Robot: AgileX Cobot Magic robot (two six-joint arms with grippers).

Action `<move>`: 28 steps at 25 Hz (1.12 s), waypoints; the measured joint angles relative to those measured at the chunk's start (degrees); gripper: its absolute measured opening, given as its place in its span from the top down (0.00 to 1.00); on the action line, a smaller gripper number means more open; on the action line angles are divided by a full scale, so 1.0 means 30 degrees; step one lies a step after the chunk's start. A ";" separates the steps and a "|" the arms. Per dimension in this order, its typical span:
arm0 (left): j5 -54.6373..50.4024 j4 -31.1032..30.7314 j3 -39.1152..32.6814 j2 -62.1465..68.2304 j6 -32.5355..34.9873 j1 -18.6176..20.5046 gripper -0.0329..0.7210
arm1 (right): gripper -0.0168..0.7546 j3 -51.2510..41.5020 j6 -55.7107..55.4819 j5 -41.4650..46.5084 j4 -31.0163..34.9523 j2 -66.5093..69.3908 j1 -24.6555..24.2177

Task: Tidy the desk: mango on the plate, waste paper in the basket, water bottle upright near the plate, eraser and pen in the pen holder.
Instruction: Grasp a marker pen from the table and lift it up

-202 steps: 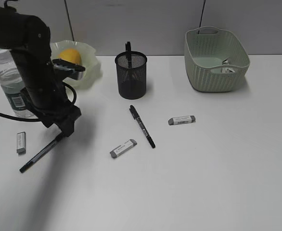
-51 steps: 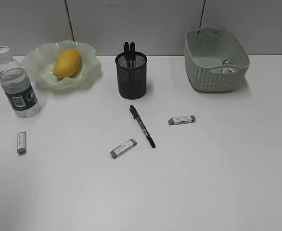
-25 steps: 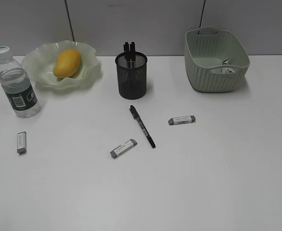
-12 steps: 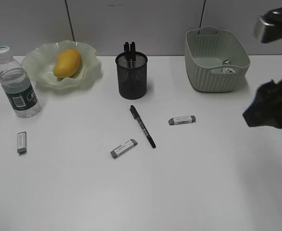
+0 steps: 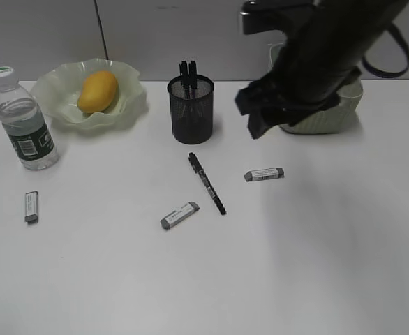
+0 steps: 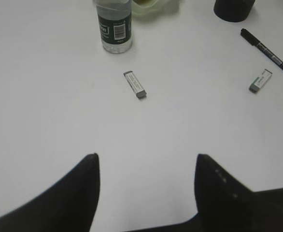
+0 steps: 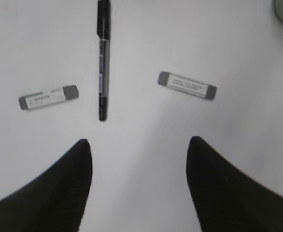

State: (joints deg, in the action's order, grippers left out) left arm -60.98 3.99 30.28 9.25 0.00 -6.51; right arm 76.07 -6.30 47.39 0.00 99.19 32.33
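Pen (image 5: 206,183) lay flat on the desk (image 5: 295,265) between two erasers, below the pen holder (image 5: 190,109) | right gripper (image 7: 139,145) moved toward it from the right, jaws wide and empty (on its way to pick, I judge) | left gripper (image 6: 146,159) open, empty, drawn back short of a third eraser (image 6: 134,84)

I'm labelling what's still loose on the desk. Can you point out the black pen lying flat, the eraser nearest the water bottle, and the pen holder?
black pen (image 5: 206,183): exterior view, middle of its barrel.
eraser (image 5: 30,206): exterior view, centre of its top face.
pen holder (image 5: 190,112): exterior view, front of its mesh wall.
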 joint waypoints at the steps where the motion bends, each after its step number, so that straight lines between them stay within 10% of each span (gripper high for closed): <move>1: -0.0019 0.0000 0.0000 -0.0057 0.0000 0.0000 0.33 | 0.34 0.0704 -0.0131 0.0000 0.0000 0.0731 0.0263; 28: -0.0071 -0.0018 -0.0018 -0.2122 0.0000 0.0000 0.34 | 0.40 1.0000 -0.1102 -0.0616 -0.0783 1.2443 0.1921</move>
State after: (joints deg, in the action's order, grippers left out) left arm -61.20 3.94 30.23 2.88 0.00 -6.51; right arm 106.07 -9.60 45.54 -2.35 136.52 38.10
